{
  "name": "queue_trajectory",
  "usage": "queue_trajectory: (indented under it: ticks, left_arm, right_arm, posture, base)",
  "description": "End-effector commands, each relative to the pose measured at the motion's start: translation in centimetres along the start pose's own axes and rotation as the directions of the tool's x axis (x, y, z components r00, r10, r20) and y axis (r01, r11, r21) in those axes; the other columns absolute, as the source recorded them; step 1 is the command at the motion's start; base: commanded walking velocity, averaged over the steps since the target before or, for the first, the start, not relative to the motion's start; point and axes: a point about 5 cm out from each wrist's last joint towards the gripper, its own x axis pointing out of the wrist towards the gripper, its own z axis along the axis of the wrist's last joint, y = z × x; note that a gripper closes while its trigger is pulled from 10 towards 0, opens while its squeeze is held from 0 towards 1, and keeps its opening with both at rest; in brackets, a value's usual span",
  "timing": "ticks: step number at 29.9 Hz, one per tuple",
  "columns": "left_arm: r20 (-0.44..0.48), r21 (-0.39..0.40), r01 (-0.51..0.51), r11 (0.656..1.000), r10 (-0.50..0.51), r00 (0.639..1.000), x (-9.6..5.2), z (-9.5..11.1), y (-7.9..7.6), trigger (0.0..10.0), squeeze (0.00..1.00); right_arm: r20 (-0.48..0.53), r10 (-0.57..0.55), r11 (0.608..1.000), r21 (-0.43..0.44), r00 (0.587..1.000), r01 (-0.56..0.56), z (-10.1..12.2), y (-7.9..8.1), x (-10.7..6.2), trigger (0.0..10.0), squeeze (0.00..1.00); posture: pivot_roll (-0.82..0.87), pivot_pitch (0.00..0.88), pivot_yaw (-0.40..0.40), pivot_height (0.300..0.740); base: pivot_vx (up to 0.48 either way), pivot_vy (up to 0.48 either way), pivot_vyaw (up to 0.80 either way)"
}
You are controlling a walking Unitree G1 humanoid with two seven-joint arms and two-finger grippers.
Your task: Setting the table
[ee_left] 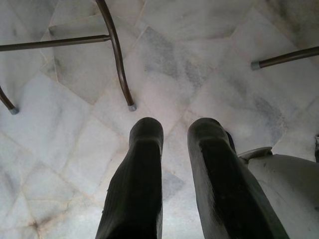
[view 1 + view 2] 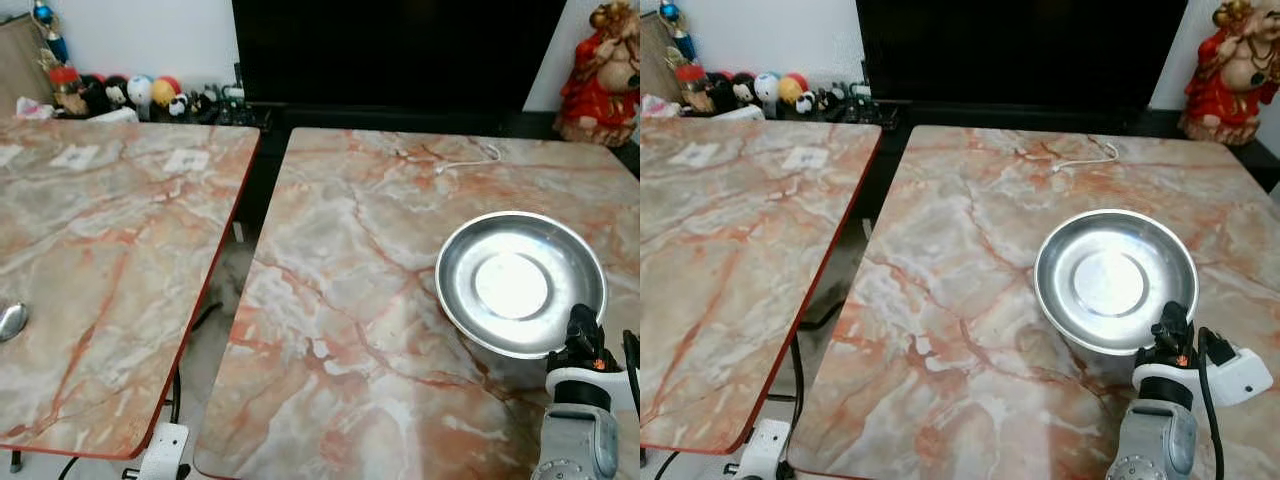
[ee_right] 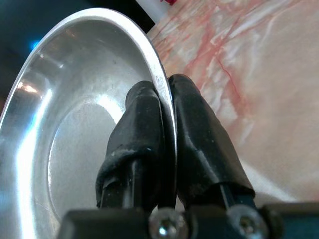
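Where wrist view looks: right gripper (image 3: 164, 94) pinching bowl (image 3: 75, 124) rim.

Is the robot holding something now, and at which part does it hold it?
Yes. The right end effector holds the steel plate by its near rim, one finger inside and one outside. The left end effector hangs over the floor, holding nothing.

1. A large black screen (image 2: 400, 50) is set against the white wall, beyond the far table edge.
2. A red seated figurine (image 2: 600, 75) is placed at the far right, beside the screen.
3. A row of small colourful toy figures (image 2: 130, 95) is lined up along the wall at far left.
4. A thin white cable (image 2: 465, 158) is laid on the marble-patterned surface.
5. Three white paper labels (image 2: 130, 158) are seen on the left marble-patterned table.
6. Thin metal chair legs (image 1: 117, 59) are seen on the pale marble floor tiles (image 1: 199, 69).
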Motion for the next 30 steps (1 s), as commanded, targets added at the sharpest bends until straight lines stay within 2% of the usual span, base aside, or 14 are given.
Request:
queue_trajectory:
  ticks: [1, 30]
  left_arm:
    - [-0.022, -0.005, -0.002, 1.0, 0.002, 1.0, -0.06, -0.41, 0.07, 10.0, 0.0]
    - [-0.019, -0.013, -0.001, 1.0, 0.001, 1.0, -0.07, -0.41, 0.06, 10.0, 0.0]
  right_arm:
    - [0.006, 0.013, 1.0, -0.002, 1.0, -0.013, 0.12, 0.4, 0.37, 10.0, 0.0]
    - [-0.008, 0.008, 1.0, 0.003, 1.0, -0.008, -0.39, 0.37, 0.22, 10.0, 0.0]
  posture:
    - [0.13, 0.0, -0.037, 0.74]
    - [0.13, 0.0, -0.037, 0.74]
  base:
    - [0.0, 0.0, 0.0]
    - [0.0, 0.0, 0.0]
